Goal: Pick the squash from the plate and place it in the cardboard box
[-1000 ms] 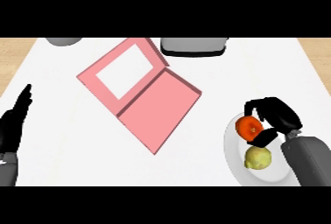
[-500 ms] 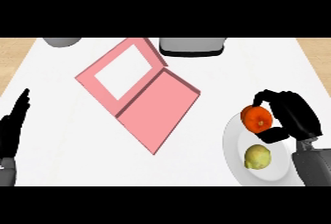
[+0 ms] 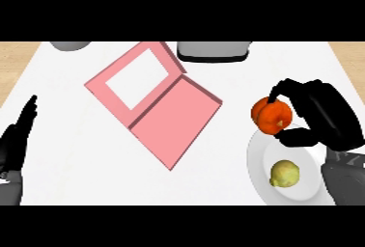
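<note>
Squash pinched in curled right robot hand, above plate rim

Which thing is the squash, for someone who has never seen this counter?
Find the white plate at the counter's right edge. Over its far rim, the right hand curls round the squash: round and orange, unlike the pale yellow-green fruit lying on the plate.

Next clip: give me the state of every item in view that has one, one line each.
Squash: orange, held in the right hand's fingers at the plate's upper edge.
Right hand: curled round the squash.
Left hand: open, resting at the left edge.
Pink box: open, nothing inside.
Plate: carries a yellow-green fruit.
</note>
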